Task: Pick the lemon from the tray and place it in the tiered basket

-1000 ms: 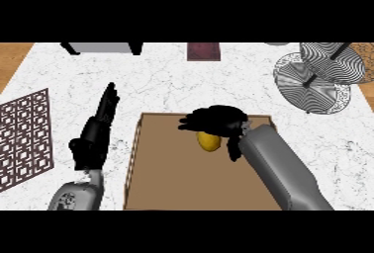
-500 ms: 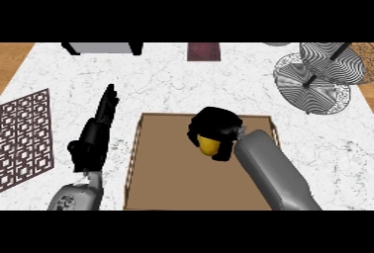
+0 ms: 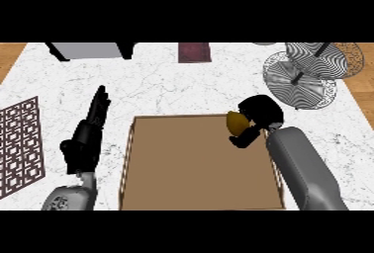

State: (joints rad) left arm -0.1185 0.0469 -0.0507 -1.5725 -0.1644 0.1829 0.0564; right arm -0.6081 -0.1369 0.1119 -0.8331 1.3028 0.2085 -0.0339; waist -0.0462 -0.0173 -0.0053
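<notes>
Yellow lemon [image 3: 235,123], R hand [image 3: 263,111] (above tray [image 3: 126,163])

My right hand [image 3: 263,111] curls round the yellow lemon [image 3: 235,123] at the brown tray's [image 3: 197,168] far right corner, near the tiered basket [image 3: 300,84].

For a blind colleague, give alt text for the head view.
The black right hand grips a yellow lemon at the far right corner of the brown wooden tray, short of the wire tiered basket. The open left hand rests left of it.
</notes>
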